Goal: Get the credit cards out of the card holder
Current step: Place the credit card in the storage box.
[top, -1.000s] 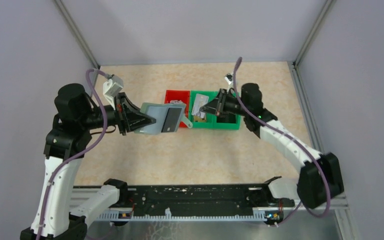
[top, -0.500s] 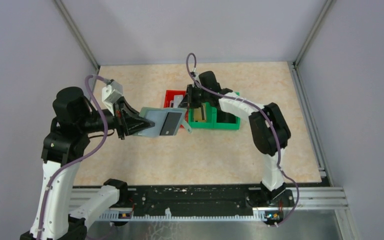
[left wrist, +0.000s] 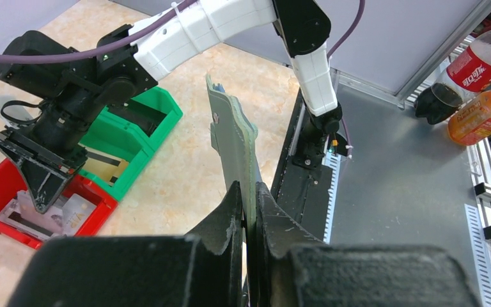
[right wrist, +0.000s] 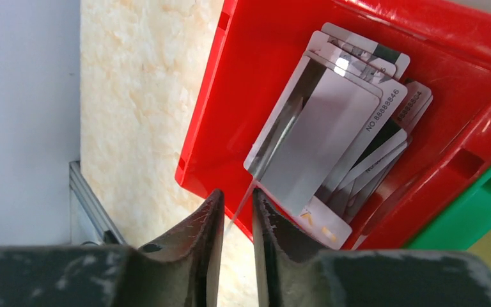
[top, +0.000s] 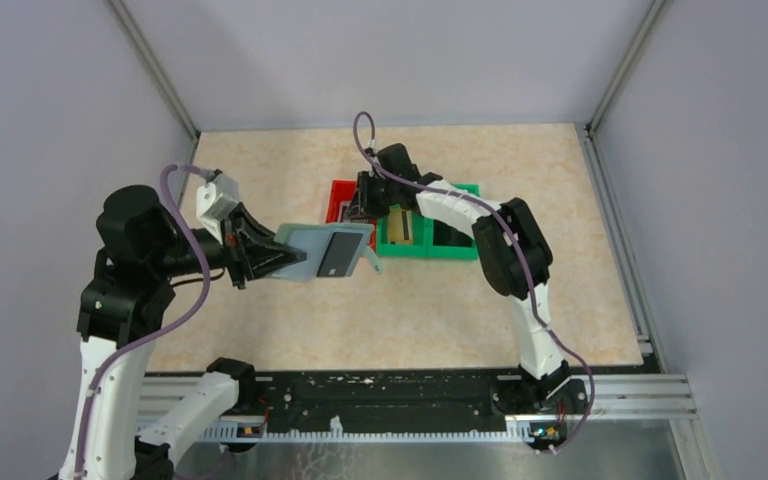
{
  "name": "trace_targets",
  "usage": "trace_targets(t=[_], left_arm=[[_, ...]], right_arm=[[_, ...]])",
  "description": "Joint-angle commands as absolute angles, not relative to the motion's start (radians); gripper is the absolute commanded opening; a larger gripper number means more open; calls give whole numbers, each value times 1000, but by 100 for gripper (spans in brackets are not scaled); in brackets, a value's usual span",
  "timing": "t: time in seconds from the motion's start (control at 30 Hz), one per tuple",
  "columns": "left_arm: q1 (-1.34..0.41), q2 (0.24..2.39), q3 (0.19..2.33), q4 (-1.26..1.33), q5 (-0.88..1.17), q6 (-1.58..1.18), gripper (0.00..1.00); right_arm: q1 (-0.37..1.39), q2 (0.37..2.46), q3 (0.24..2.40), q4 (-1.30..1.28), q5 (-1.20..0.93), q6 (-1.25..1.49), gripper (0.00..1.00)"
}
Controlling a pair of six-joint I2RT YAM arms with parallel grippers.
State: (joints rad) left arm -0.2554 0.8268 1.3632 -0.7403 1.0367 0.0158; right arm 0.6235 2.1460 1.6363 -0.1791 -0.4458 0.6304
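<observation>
My left gripper (top: 265, 257) is shut on the near edge of the pale grey-green card holder (top: 310, 250), holding it in the air left of the bins. A dark grey credit card (top: 337, 253) shows in the holder's pocket. From the left wrist the holder (left wrist: 233, 134) appears edge-on, clamped between the jaws of that gripper (left wrist: 248, 198). My right gripper (top: 360, 205) hangs over the red bin (right wrist: 262, 32). Its jaws (right wrist: 236, 204) stand slightly apart around the corner of a silvery credit card (right wrist: 319, 134), which they are releasing. Several more credit cards (right wrist: 383, 134) lie in the bin.
A green bin (top: 450, 245) adjoins the red bin (top: 340, 190) on its right and holds a tan piece. Grey walls enclose the table on three sides. A black rail (top: 390, 405) runs along the near edge. Bottles (left wrist: 479, 89) stand beyond the table.
My right arm swung left from the green bin to above the red bin, and its jaws parted from shut, freeing the silvery card. The left arm shifted the holder slightly toward the near edge of the table.
</observation>
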Motion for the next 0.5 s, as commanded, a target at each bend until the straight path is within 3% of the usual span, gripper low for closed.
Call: trace_targets(t=[0.0,0.2,0.47], left_arm=[[-256,806,1354,-702,1061,34,0],[-256,805,1358,-729,1069,50,0],[-256,817,1363,-774,1084,98,0]], right_arm=[[636,2152,1717,-199,-396,615,28],[637,2079,1756,-280,-328,541,39],[600,1784,1750,-378,-301,370,58]])
